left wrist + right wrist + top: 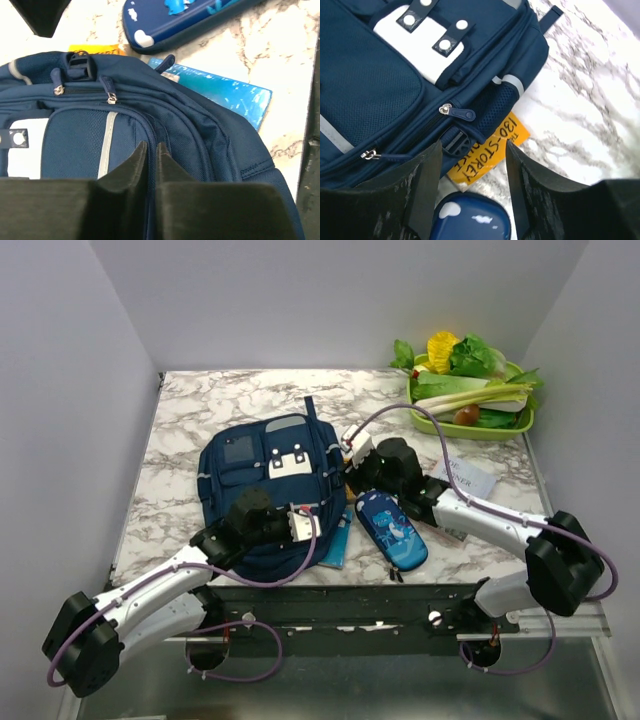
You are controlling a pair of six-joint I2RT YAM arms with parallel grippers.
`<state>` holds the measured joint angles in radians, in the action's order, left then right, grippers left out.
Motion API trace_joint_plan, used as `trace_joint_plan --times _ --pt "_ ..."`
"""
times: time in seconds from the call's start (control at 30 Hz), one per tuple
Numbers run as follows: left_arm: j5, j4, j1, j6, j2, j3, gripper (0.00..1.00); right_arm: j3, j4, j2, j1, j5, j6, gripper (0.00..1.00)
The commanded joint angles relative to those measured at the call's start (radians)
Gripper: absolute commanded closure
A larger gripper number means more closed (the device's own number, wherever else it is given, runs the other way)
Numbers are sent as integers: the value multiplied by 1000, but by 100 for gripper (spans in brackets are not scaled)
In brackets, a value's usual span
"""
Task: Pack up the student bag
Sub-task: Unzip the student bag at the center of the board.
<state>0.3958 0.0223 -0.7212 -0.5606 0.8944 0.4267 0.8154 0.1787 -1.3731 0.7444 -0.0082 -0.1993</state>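
Observation:
The student bag (262,475) is a navy backpack lying flat on the marble table, front pockets up. My left gripper (300,523) sits at the bag's near right edge. In the left wrist view the bag (75,135) fills the frame, and the left gripper (151,147) has its jaws almost together with a ridge of blue bag fabric pinched between them. My right gripper (352,453) is at the bag's right side. In the right wrist view it (473,150) is open and empty above an orange book (492,145) that sticks out from under the bag (370,85).
A blue pencil case (392,530) lies right of the bag, also seen in the wrist views (185,17) (470,220). A light blue book (335,540) (225,95) lies partly under the bag's near corner. A green tray of vegetables (470,420) stands at the back right. A pale book (468,478) lies near the right arm.

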Motion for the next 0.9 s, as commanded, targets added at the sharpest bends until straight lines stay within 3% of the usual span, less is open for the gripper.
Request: trace_joint_plan --times 0.0,0.1,0.53,0.87 --pt "-52 5 6 -74 -48 24 93 100 -145 -93 1 -96 -286 39" --pt "-72 33 6 -62 -77 56 100 155 -175 -153 1 -111 -353 39" --pt "-25 159 6 -5 -201 87 100 251 -202 -282 -45 -297 -462 43" --pt "-14 165 6 -5 -229 76 100 292 -197 -323 -45 -388 -499 45"
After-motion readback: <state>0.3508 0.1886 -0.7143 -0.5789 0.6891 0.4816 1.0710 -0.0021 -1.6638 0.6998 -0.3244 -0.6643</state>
